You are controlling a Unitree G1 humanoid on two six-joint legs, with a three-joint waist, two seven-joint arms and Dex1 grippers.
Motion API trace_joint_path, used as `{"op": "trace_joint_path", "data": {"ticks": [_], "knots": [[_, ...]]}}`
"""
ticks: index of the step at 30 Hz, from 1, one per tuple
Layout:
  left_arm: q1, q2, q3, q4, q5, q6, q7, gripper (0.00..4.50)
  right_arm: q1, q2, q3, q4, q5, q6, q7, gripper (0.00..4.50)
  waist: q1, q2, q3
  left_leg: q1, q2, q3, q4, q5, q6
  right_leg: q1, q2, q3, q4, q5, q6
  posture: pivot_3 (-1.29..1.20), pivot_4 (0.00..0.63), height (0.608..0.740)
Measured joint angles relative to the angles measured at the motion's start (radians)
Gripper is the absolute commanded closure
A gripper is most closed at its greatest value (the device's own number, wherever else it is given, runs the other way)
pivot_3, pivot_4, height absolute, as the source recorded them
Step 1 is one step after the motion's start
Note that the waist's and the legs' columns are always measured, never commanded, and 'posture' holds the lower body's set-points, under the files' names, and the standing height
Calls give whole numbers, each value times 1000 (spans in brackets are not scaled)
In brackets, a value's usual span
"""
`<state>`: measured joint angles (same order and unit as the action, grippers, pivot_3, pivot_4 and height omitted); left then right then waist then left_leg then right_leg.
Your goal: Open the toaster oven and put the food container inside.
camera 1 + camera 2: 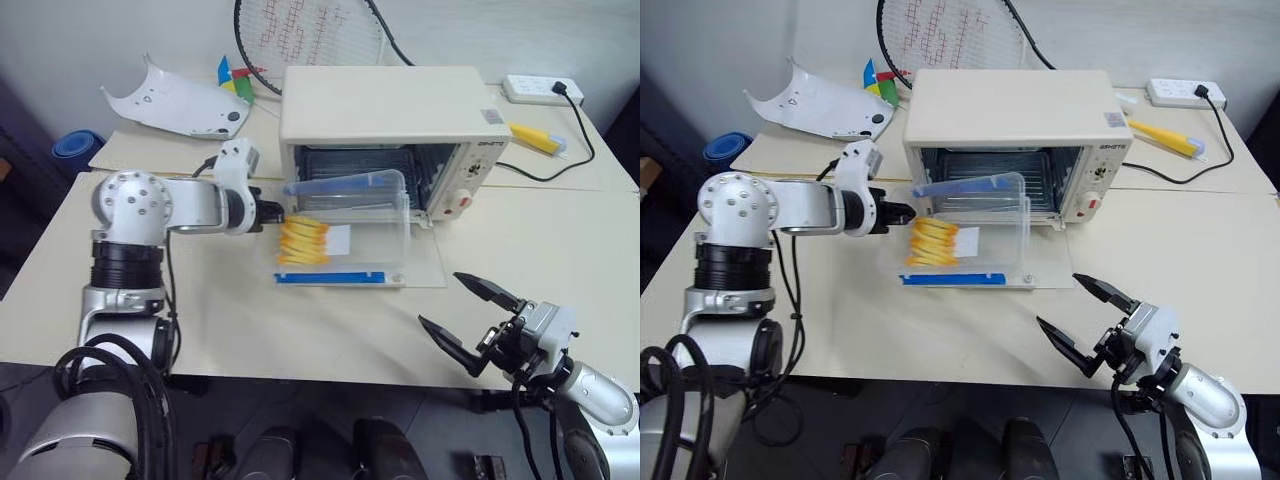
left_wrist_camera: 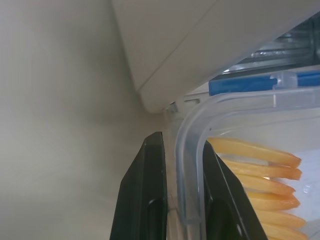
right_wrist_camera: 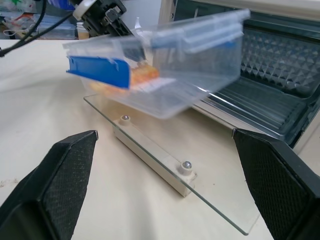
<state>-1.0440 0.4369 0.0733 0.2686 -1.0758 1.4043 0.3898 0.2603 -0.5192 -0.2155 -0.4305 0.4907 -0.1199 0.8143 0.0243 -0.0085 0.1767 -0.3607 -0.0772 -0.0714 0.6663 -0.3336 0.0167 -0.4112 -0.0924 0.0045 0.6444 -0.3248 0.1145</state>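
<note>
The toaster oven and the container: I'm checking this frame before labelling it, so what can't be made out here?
- Toaster oven interior: the held food container hides its lower part in the head views.
- Knob markings: too small to read.
- Left gripper, shut on the container's wall: the wrist view's edge cuts off its fingers.
- Right gripper, open: nothing hidden.

A small dark brand mark sits at the top of the toaster oven's right-hand control panel, above the knobs, but its letters are too small to make out. A small square label on the oven's top, near the right front corner, is likewise illegible. Faint markings ring the knobs; none can be read. No other text, number or sign is legible.
</note>
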Motion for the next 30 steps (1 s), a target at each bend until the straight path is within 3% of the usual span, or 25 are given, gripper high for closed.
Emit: {"op": "trace_joint_path", "data": {"ticks": [8, 11, 14, 22, 26, 30], "knots": [[-15, -102, 75, 19, 157, -27, -53, 4286, -21, 4, 14, -1, -10, 15, -43, 0, 6, 0, 0, 0, 0, 0, 1, 0, 0, 2, 0, -1, 0, 0, 0, 0, 150, 740], [-15, -158, 95, 21, 205, -37, -66, 3243, -37, 5, 17, -1, -14, 16, -47, 0, 12, 0, 0, 0, -1, -1, 1, 0, 1, 2, -1, -1, 0, 0, 1, 0, 150, 740], [-15, -185, 98, 21, 232, -24, -88, 2485, -42, 5, 19, -1, -16, 17, -49, 0, 7, -1, 0, 0, -1, -1, 1, 0, 0, 1, 0, -1, 0, 0, 1, 0, 150, 740], [-15, -194, 145, 7, 305, 20, -123, 208, -44, 7, 19, -1, -16, 18, -52, 0, -1, -1, 0, 0, 0, 0, 1, 1, -1, 0, 0, -1, 1, 0, 1, 0, 150, 740], [-12, -169, 181, -27, 320, 7, -191, 33, -51, 6, 14, 0, -15, 20, -53, 0, -2, -1, 0, 0, 0, 0, 0, 1, -1, -1, 0, -1, 1, 0, 1, 0, 150, 740], [23, -12, 195, -120, 284, -51, -430, 33, -63, -15, -20, -1, 29, 57, -53, 0, -12, 0, 0, 0, 1, 0, -1, 1, -1, -1, 1, 0, 1, 0, 1, 0, 150, 740]]}}
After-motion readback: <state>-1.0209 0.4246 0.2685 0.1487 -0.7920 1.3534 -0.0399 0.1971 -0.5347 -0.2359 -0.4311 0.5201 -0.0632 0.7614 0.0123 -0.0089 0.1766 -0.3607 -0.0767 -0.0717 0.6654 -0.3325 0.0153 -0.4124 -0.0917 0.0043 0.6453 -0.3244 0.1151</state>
